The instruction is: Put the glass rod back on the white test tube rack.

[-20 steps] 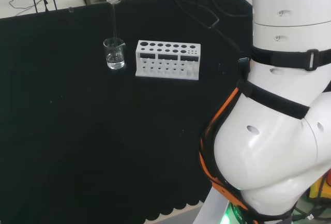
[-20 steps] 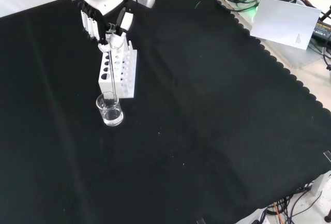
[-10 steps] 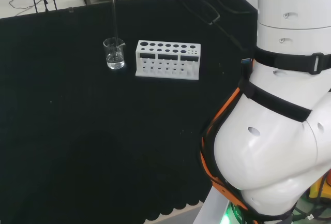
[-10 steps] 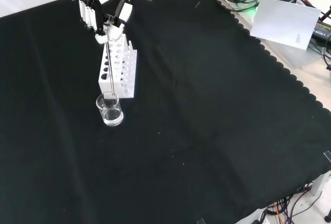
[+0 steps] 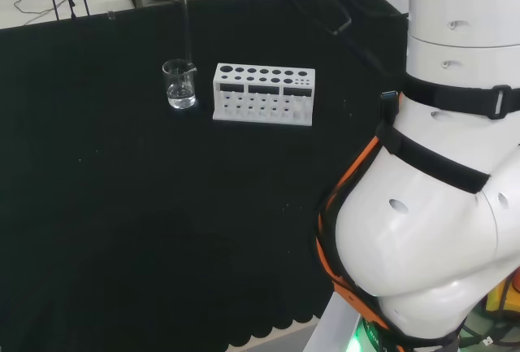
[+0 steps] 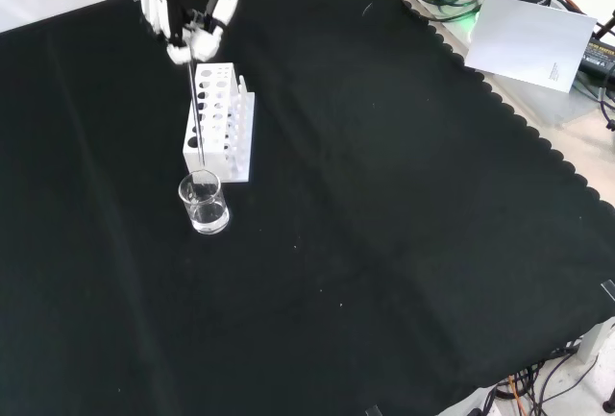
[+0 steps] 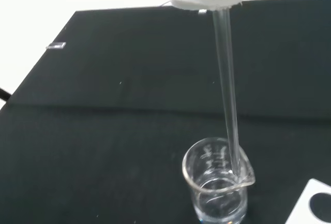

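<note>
One hand (image 6: 187, 14) high above beaker (image 6: 204, 203), fingers pinching upright glass rod (image 6: 195, 113) top.

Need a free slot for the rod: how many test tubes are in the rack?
0. The rack, beside the beaker, shows only open holes in the head and front views. The rod hangs from the hand into the beaker's mouth.

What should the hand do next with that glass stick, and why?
Probably lift a little more, then shift toward the white test tube rack. The hand pinches the glass rod, whose lower end seems level with the beaker rim.
</note>
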Robot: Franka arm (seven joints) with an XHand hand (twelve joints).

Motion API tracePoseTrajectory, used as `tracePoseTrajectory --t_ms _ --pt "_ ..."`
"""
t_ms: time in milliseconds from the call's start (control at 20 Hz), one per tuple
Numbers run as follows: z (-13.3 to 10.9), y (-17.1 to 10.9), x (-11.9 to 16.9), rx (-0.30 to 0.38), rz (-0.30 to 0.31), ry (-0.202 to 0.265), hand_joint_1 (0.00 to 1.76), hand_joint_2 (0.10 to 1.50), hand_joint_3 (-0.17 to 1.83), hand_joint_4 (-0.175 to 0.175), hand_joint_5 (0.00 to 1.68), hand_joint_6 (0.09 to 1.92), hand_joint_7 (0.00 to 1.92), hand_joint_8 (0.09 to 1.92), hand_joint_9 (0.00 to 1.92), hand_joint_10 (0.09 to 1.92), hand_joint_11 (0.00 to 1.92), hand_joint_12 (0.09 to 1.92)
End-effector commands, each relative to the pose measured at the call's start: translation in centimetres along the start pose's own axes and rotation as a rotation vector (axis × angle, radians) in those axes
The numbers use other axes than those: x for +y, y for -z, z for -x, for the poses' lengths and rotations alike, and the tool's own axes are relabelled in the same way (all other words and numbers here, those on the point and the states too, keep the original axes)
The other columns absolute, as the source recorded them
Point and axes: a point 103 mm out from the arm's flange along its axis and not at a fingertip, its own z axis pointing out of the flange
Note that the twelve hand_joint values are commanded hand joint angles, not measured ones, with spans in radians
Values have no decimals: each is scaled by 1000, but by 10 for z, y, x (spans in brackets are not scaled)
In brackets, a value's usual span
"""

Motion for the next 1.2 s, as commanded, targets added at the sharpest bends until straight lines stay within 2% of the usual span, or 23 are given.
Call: tracePoseTrajectory --t_ms 50,800,1100,1150,1200 --pt "19 24 -12 6 21 -37 1303 1023 25 -175 1315 87 1161 1031 1726 644 1204 779" --pt "83 39 -40 19 66 -131 1303 1024 22 -175 1316 87 1162 1030 1725 647 1204 778" --pt "114 40 -53 19 55 -193 1303 1024 21 -175 1317 87 1162 1031 1724 647 1205 778" --pt "117 40 -55 25 57 -170 1303 1024 21 -175 1317 87 1162 1031 1724 647 1205 778" --pt "122 40 -57 28 58 -174 1303 1024 21 -175 1317 87 1162 1030 1724 647 1205 778"
